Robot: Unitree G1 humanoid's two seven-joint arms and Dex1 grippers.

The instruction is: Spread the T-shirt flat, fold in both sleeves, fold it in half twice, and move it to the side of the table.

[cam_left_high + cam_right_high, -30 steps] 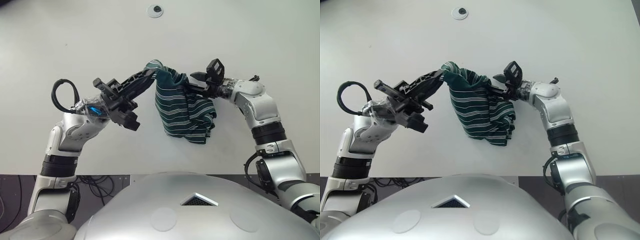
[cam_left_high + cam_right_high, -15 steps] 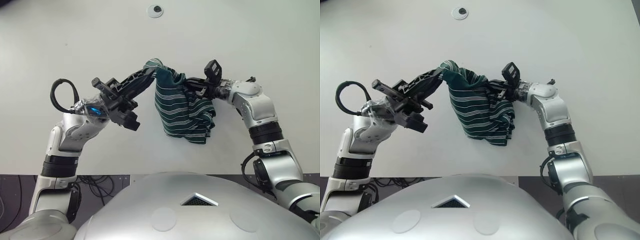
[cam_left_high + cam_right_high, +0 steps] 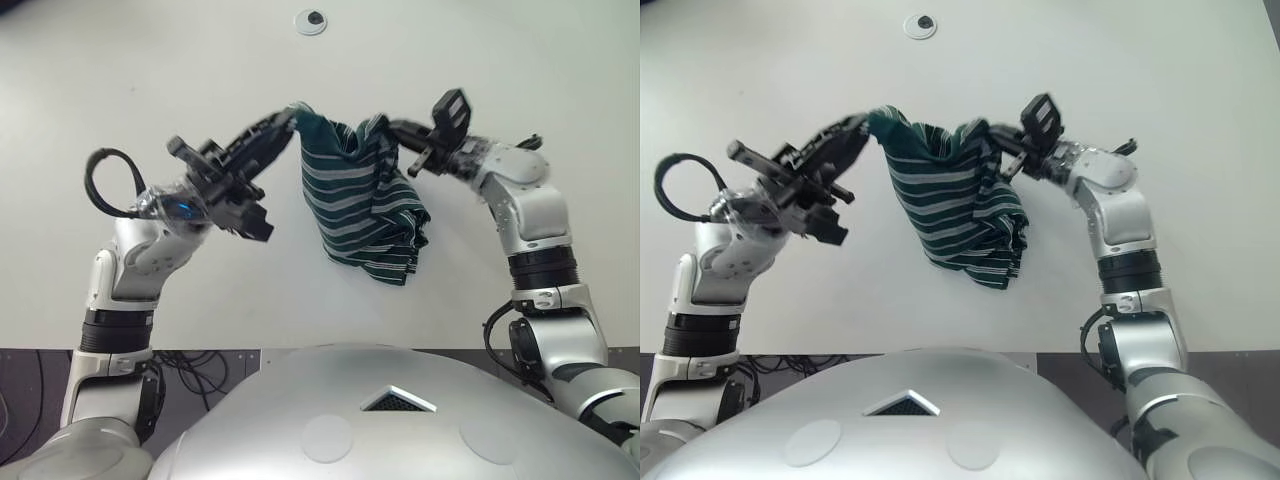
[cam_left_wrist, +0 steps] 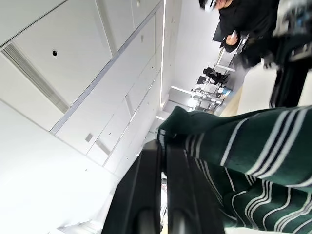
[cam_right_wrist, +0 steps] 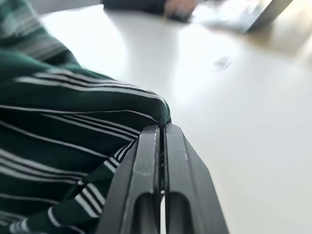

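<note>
A dark green T-shirt with white stripes hangs bunched above the white table, held up between both arms. My left gripper is shut on the shirt's upper left edge, and the cloth runs out from its closed fingers. My right gripper is shut on the upper right edge; its fingers pinch a striped fold. The lower part of the shirt droops in folds to a point near the table's front.
A small round grey disc is set in the table at the far side. The table's front edge runs just before my body, with cables below it at the left.
My right gripper has lifted and the two grippers have drawn apart, the right one out to the right. The shirt's top edge now stretches wider between them and the cloth hangs higher.
</note>
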